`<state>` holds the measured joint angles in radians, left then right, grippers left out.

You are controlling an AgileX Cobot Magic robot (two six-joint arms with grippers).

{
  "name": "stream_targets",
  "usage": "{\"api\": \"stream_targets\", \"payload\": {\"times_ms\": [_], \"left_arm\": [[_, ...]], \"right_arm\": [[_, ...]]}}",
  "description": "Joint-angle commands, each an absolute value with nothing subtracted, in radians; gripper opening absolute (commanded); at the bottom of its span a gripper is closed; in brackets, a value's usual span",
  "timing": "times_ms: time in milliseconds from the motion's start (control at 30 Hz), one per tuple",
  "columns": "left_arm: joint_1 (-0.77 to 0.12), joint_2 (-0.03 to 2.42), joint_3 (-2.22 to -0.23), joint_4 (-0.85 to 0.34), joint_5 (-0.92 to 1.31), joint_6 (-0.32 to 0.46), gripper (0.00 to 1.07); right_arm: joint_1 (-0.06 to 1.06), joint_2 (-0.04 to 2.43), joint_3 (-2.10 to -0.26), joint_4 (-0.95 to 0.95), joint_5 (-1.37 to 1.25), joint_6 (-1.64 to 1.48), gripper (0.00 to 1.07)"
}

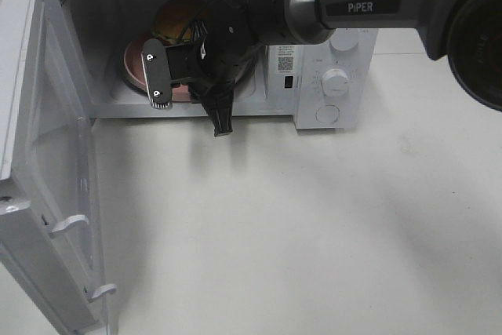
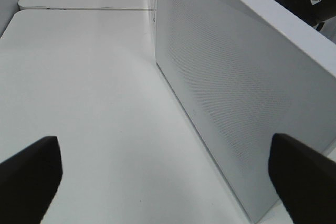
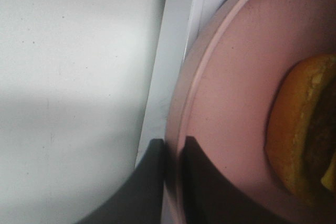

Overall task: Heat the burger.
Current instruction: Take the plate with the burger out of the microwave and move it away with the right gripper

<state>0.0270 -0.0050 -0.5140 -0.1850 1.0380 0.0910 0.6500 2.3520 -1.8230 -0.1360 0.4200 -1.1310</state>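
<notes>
The burger lies on a pink plate inside the open microwave. My right gripper reaches into the microwave's mouth from the right and largely covers the plate. In the right wrist view the two dark fingers of the right gripper pinch the plate's rim, with the burger further in on the plate. My left gripper stands wide open with nothing between its fingers, beside the microwave's open door. It does not show in the exterior view.
The microwave's door hangs open toward the front left. Its control panel with a dial is to the right of the opening. White tabletop stretches in front of the microwave.
</notes>
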Motion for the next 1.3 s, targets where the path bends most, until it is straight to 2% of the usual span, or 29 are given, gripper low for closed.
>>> {"api": "stream_targets", "payload": {"times_ms": [33,467,667,1300], "left_arm": [[0.032,-0.013,-0.515,-0.189,1.028,0.088,1.0],[0.032,-0.013,-0.515,-0.189,1.028,0.088,1.0],[0.032,-0.013,-0.515,-0.189,1.028,0.088,1.0],[0.032,-0.013,-0.515,-0.189,1.028,0.088,1.0]], "right_arm": [[0.654,2.355,-1.82,-0.105,0.478,-1.159,0.0],[0.657,2.28,-1.794,-0.035,0.54,-1.286,0.0],[0.674,2.22,-1.698,-0.025,0.518,-1.373,0.0],[0.723,2.01,-1.437,-0.037,0.394,-1.378,0.0]]}}
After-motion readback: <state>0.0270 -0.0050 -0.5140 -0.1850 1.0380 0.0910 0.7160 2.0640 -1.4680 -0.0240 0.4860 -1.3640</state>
